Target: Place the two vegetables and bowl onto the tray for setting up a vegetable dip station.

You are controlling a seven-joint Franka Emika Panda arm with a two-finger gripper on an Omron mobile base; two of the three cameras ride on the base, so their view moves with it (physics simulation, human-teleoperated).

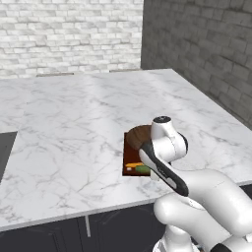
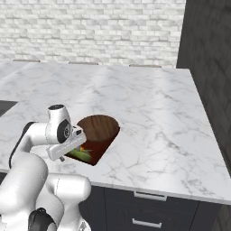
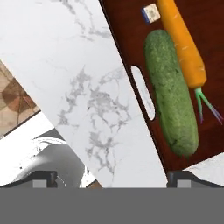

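Gripper jaws spread wide, holding nothing, above counter edge; cucumber and carrot lie side by side, touching, on tray; bowl on tray's far end.

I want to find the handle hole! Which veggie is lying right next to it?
The green cucumber. It lies on the tray right beside the pale slot handle, while the orange carrot lies on the cucumber's far side.
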